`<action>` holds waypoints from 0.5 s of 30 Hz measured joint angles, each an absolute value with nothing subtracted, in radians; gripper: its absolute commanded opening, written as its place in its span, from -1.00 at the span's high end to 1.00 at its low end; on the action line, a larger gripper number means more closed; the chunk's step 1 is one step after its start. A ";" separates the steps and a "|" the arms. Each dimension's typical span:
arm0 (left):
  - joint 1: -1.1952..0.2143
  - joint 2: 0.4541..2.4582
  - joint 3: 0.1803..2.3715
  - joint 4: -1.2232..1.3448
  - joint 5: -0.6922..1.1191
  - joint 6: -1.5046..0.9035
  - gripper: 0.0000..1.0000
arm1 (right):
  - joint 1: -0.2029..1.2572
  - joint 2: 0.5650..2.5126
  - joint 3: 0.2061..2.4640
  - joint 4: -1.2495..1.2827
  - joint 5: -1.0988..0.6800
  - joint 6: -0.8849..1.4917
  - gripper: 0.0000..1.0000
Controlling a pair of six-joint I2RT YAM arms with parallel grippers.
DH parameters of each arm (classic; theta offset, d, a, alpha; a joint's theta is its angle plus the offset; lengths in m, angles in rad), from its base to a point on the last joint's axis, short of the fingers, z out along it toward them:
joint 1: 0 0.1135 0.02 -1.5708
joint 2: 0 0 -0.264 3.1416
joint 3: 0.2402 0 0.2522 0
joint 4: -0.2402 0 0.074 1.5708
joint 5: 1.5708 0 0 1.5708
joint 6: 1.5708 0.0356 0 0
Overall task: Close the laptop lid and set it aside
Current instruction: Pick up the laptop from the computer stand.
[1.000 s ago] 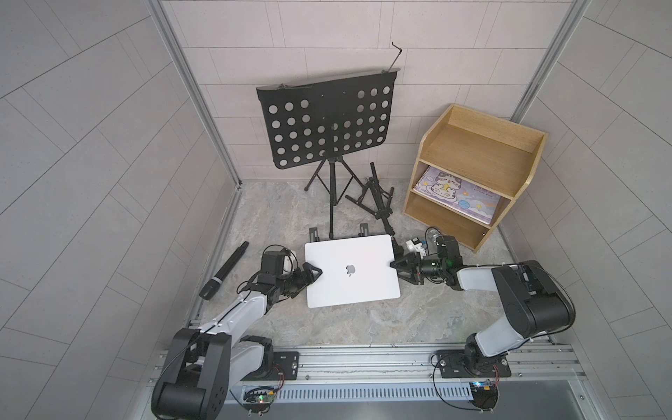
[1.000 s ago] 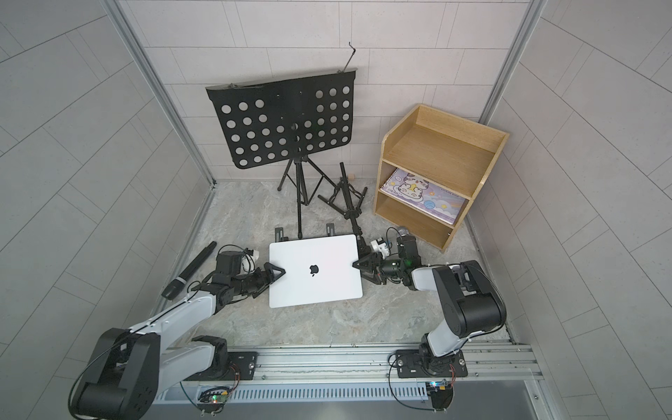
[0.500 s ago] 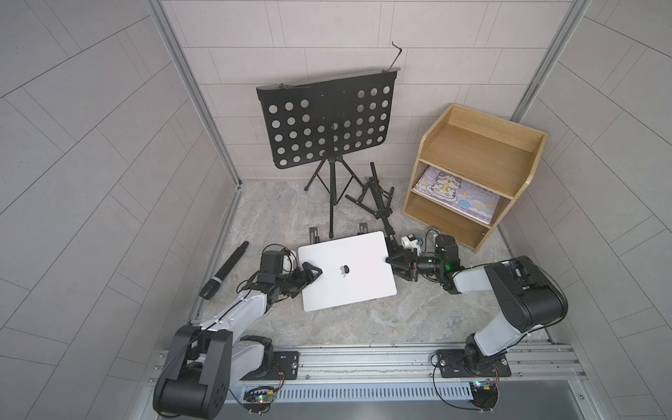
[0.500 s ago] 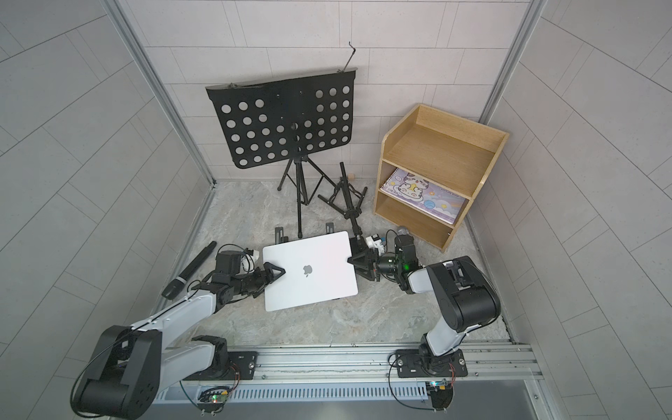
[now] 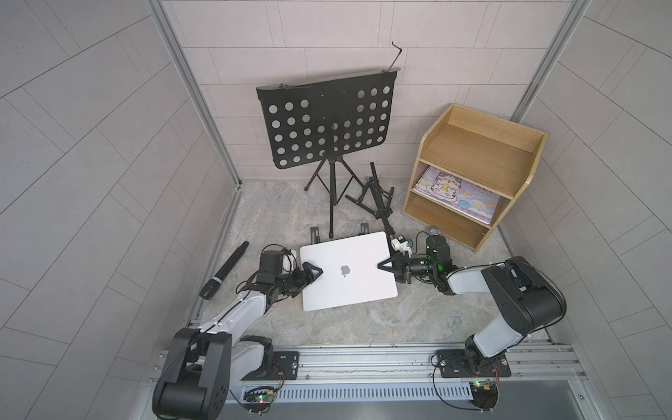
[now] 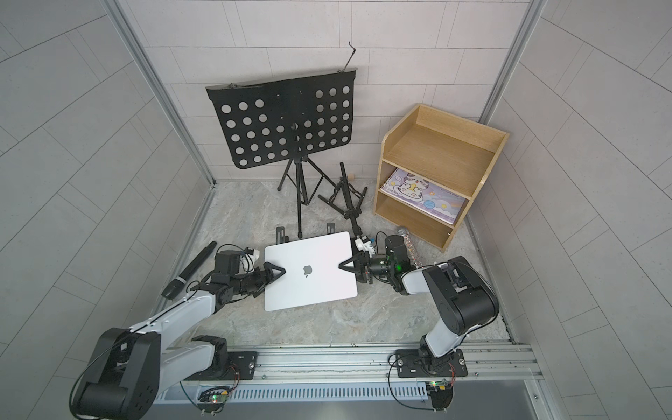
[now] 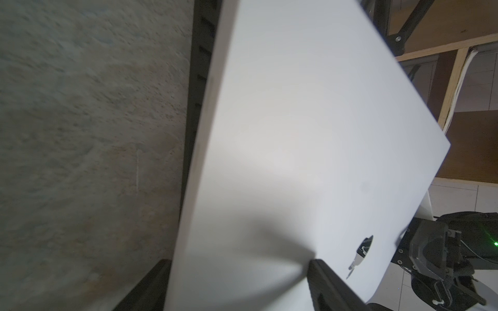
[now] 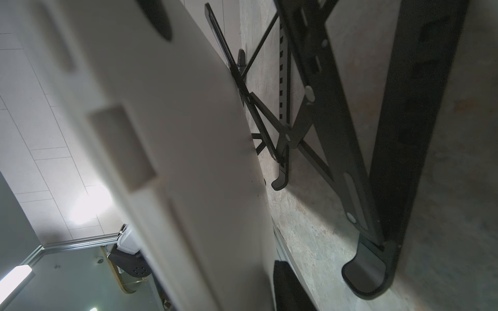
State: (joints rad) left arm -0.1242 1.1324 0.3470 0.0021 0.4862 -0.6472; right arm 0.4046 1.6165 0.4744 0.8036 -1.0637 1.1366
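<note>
laptop [image 5: 349, 287] shut (notebook [image 5: 458, 191] in shelf [image 5: 480, 149])

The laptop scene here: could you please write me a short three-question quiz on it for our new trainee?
1. True or false: the laptop has its lid open.
2. Where does the notebook lie? A: on the floor. B: on the shelf's middle level. C: on the music stand.
3. Fill the gap: the lid edge nearer the shelf is reached over by the ____ gripper.
Key: 1 false, the lid is shut, logo up. 2 B. 3 right, the right gripper.
</note>
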 measured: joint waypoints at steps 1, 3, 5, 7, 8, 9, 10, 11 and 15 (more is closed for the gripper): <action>-0.124 1.131 0.347 0.001 0.487 -0.647 -0.61 | 0.406 1.603 0.479 0.772 -1.060 1.120 0.28; -0.124 1.121 0.350 -0.006 0.489 -0.647 -0.61 | 0.413 1.559 0.490 0.696 -1.051 1.068 0.33; -0.124 1.110 0.355 -0.016 0.490 -0.645 -0.62 | 0.416 1.521 0.497 0.646 -1.044 1.041 0.38; -0.124 1.099 0.362 -0.033 0.490 -0.638 -0.62 | 0.418 1.486 0.499 0.610 -1.039 1.017 0.43; -0.124 1.095 0.367 -0.043 0.488 -0.635 -0.62 | 0.419 1.469 0.499 0.592 -1.038 1.006 0.49; -0.124 1.090 0.374 -0.056 0.487 -0.632 -0.62 | 0.420 1.457 0.499 0.580 -1.037 1.001 0.54; -0.124 1.086 0.379 -0.066 0.486 -0.628 -0.62 | 0.422 1.444 0.499 0.567 -1.035 0.993 0.58; -0.124 1.081 0.388 -0.078 0.487 -0.627 -0.62 | 0.423 1.434 0.499 0.555 -1.034 0.985 0.62; -0.123 1.063 0.418 -0.109 0.483 -0.616 -0.62 | 0.426 1.402 0.499 0.501 -1.023 0.986 0.77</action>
State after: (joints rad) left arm -0.1230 1.0634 0.4179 -0.1085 0.4831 -0.6163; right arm 0.4255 1.4017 0.4988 0.5011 -1.0233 0.9863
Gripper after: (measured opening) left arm 0.811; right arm 0.175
